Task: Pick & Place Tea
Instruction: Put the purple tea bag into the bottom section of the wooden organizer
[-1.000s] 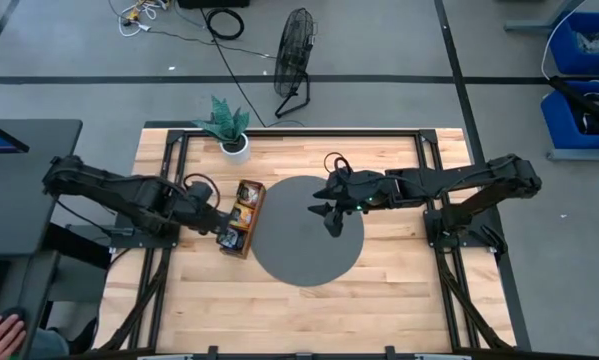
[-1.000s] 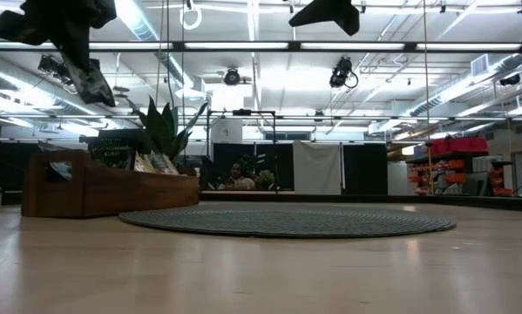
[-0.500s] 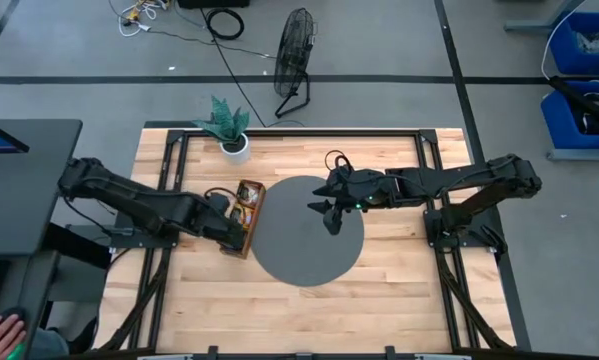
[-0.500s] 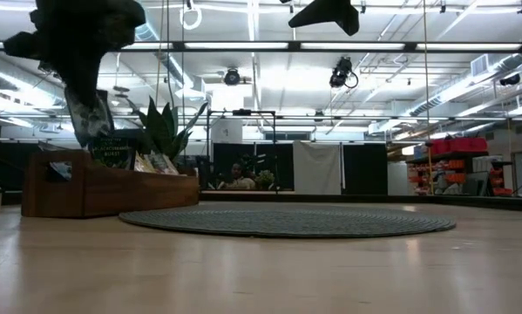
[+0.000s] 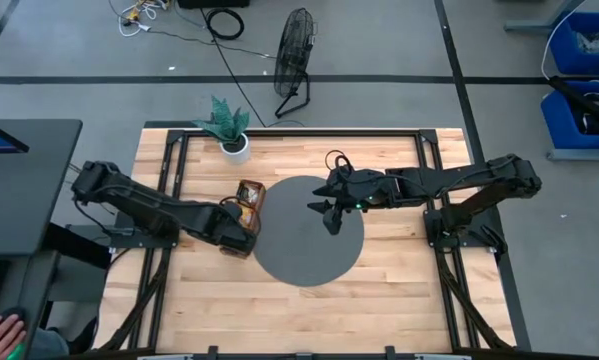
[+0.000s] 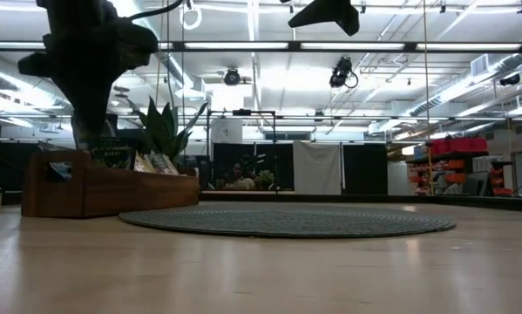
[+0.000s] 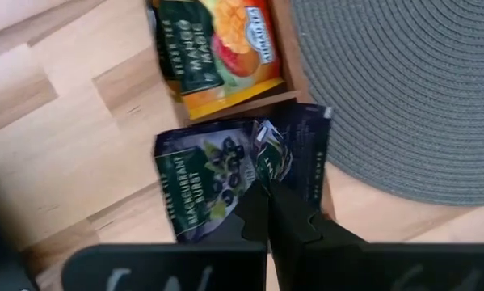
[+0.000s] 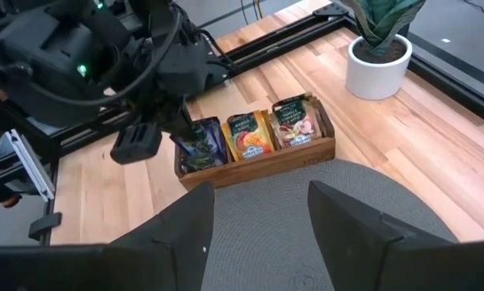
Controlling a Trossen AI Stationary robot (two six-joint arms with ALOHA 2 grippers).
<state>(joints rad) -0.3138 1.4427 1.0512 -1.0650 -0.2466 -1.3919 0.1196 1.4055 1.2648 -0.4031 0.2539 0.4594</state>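
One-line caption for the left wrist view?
Left tool shut on dark blueberry sachet at wooden tray end.

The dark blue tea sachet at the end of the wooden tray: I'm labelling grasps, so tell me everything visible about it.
The dark blue sachet is a flat, glossy foil-like packet printed with berries and white lettering. It stands in the end compartment of the wooden tray, beside an orange sachet. The left hand is shut on its crinkled top edge. The round grey mat lies next to the tray, not touching the sachet.
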